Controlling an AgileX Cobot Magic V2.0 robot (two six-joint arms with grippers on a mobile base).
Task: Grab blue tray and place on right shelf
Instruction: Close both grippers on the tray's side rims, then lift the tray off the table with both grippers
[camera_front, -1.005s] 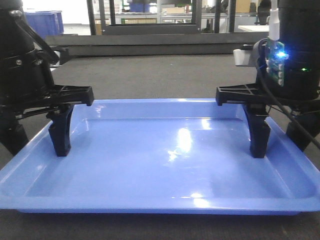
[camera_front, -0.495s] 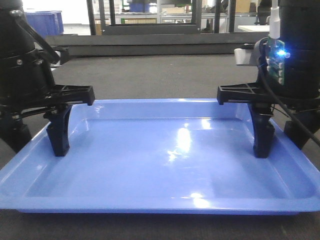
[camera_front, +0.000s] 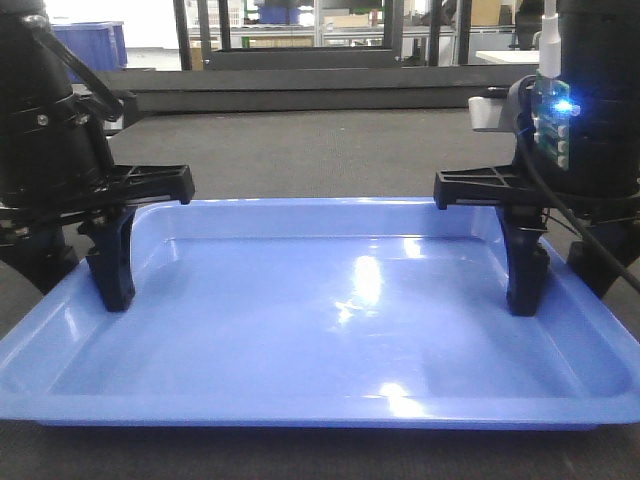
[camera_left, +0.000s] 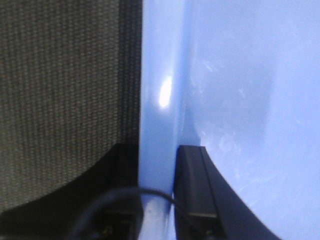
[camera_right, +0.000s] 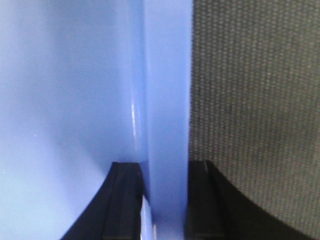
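The blue tray (camera_front: 350, 310) lies flat on a grey woven surface and fills the front view. My left gripper (camera_front: 78, 288) straddles the tray's left rim, one finger inside and one outside. In the left wrist view the rim (camera_left: 157, 100) runs between the two black fingers (camera_left: 192, 170), which press against it. My right gripper (camera_front: 562, 295) straddles the right rim the same way. The right wrist view shows both of its fingers (camera_right: 127, 190) tight against the rim (camera_right: 167, 100). The right shelf is out of view.
The grey woven surface (camera_front: 330, 150) stretches behind the tray. A long dark low beam (camera_front: 300, 85) crosses the back. Darker blue storage bins (camera_front: 95, 40) stand at the far left, with dark frames and shelving behind them.
The left gripper's inner finger slid left to the tray's left wall. The right one's inner finger slid right to the right wall. The tray stayed where it was.
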